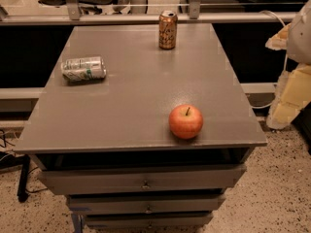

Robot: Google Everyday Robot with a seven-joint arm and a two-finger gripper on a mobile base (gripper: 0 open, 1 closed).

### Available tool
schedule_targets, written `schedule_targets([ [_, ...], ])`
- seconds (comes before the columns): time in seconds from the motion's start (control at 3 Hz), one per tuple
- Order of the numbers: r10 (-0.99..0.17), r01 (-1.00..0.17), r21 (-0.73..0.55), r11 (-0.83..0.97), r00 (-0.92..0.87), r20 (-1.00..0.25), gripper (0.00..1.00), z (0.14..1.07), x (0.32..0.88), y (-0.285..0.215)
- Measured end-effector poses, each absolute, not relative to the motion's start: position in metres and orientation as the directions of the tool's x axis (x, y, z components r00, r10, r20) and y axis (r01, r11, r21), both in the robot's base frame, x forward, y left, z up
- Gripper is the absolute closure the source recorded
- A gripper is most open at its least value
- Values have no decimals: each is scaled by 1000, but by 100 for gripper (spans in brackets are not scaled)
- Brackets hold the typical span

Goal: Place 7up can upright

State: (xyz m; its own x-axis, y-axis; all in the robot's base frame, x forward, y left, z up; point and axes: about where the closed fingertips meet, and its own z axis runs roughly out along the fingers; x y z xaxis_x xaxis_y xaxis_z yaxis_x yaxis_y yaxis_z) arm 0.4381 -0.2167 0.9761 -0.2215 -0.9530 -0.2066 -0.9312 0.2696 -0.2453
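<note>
The 7up can [83, 68] is silvery-white with green markings. It lies on its side near the left edge of the grey table top [136, 96], long axis running left to right. My gripper [289, 93] is a pale yellowish-white shape at the right edge of the view. It is off the table's right side, level with its middle and far from the can. It holds nothing that I can see.
A copper-brown can [167, 29] stands upright at the back centre of the table. A red apple [185, 121] sits near the front right edge. Drawers [143, 181] are below the top. A rail and chairs are behind.
</note>
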Motion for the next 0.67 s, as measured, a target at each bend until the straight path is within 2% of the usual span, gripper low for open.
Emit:
schedule_targets([
  [0.67, -953, -936, -246, 250, -194, -231, 0, 978, 446, -210],
])
